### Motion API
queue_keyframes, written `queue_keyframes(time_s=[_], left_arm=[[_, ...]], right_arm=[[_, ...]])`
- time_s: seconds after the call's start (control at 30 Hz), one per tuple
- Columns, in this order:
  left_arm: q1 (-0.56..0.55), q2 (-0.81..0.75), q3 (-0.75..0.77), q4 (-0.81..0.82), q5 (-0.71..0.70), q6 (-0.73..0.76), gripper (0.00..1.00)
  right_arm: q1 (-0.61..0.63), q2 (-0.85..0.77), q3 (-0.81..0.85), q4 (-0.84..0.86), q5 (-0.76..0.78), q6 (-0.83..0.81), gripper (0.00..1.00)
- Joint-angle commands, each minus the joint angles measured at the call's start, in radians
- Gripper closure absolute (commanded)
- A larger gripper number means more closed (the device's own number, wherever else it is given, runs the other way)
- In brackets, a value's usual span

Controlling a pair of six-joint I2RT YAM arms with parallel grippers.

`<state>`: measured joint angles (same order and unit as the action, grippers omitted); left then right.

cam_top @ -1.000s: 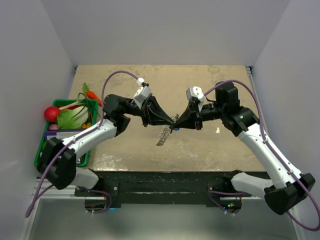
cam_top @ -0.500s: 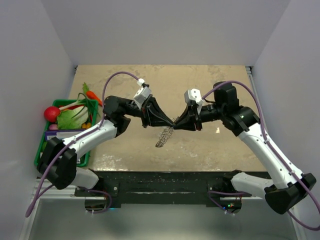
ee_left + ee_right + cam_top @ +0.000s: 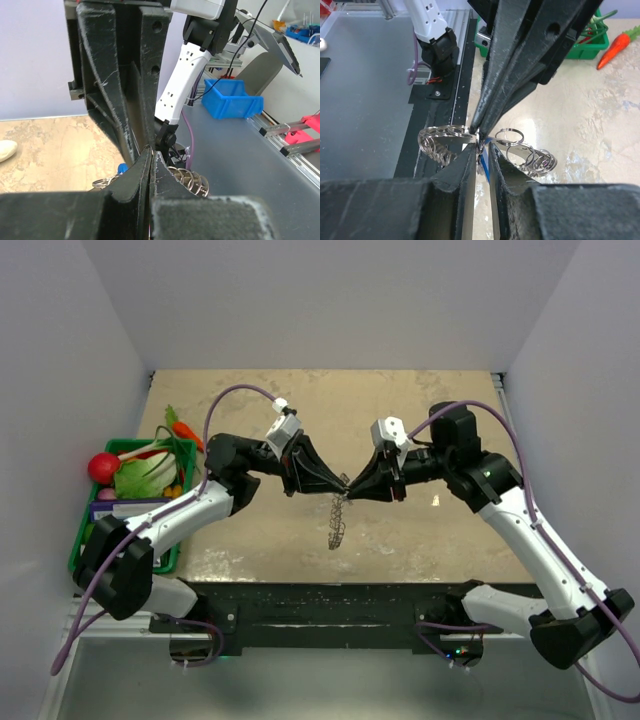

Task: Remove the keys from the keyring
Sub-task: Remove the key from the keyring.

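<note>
In the top view my two grippers meet tip to tip above the middle of the table. The left gripper [image 3: 344, 483] is shut on the keyring [image 3: 337, 523], a grey chain of linked metal rings that hangs below the tips. The right gripper [image 3: 351, 487] is closed to a narrow gap on the key. In the right wrist view a sliver of the key's blue head [image 3: 486, 170] and a small ring sit between my fingers [image 3: 465, 175], with ring coils [image 3: 532, 157] on both sides. In the left wrist view my fingers [image 3: 142, 172] press together, with coils [image 3: 195, 181] behind them.
A green basket [image 3: 84, 530] at the left table edge holds a white radish with green leaves [image 3: 145, 472] and a red ball [image 3: 103, 467]. A carrot [image 3: 186, 432] lies just behind it. The black base rail [image 3: 320, 605] runs along the near edge.
The keyring chain has swung from a slant toward the lower left to hanging nearly straight down. Both grippers have stayed together and shifted only slightly.
</note>
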<state>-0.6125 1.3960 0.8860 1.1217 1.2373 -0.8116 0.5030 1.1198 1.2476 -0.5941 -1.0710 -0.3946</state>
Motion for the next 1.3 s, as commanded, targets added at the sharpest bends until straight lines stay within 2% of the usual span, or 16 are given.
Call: queue_keyframes(time_s=[0.0, 0.13, 0.17, 0.23, 0.4, 0.47, 0.5, 0.53, 0.73, 0.83, 1.0, 1.2, 1.27], left_arm=[[0.002, -0.02, -0.013, 0.027, 0.017, -0.018, 1.0], [0.007, -0.019, -0.015, 0.026, 0.01, -0.017, 1.0], [0.008, -0.018, -0.016, 0.029, 0.008, -0.017, 1.0], [0.008, -0.02, -0.016, 0.03, 0.007, -0.021, 1.0], [0.013, -0.017, -0.016, 0.03, -0.001, -0.014, 1.0], [0.014, -0.018, -0.013, -0.031, 0.004, 0.017, 1.0], [0.016, -0.022, -0.007, -0.054, 0.005, 0.053, 0.98], [0.016, -0.023, -0.004, -0.078, 0.004, 0.071, 0.86], [0.03, -0.04, 0.034, -0.244, 0.01, 0.172, 0.64], [0.039, -0.048, 0.047, -0.305, 0.008, 0.221, 0.57], [0.046, -0.054, 0.08, -0.404, -0.016, 0.314, 0.51], [0.04, -0.048, 0.195, -0.741, -0.105, 0.578, 0.48], [0.031, -0.045, 0.232, -0.899, -0.14, 0.668, 0.48]], right_arm=[[-0.007, -0.031, 0.053, 0.067, -0.04, -0.026, 0.82], [-0.006, -0.035, 0.039, 0.08, -0.047, -0.029, 0.87], [-0.007, -0.034, 0.038, 0.083, -0.047, -0.027, 0.93], [-0.007, -0.029, 0.035, 0.083, -0.047, -0.033, 1.0], [-0.006, -0.022, 0.039, 0.062, -0.046, -0.05, 1.0], [-0.006, -0.017, 0.05, 0.05, -0.027, -0.053, 1.0], [-0.007, -0.011, 0.07, 0.019, -0.018, -0.061, 1.0], [-0.006, -0.008, 0.079, 0.005, -0.004, -0.075, 1.0], [-0.004, 0.023, 0.136, -0.124, 0.063, -0.142, 1.0], [-0.004, 0.028, 0.15, -0.176, 0.094, -0.164, 1.0], [-0.003, 0.043, 0.154, -0.265, 0.155, -0.196, 1.0], [0.011, 0.077, 0.17, -0.341, 0.229, -0.224, 1.0], [0.014, 0.086, 0.18, -0.352, 0.264, -0.22, 1.0]])
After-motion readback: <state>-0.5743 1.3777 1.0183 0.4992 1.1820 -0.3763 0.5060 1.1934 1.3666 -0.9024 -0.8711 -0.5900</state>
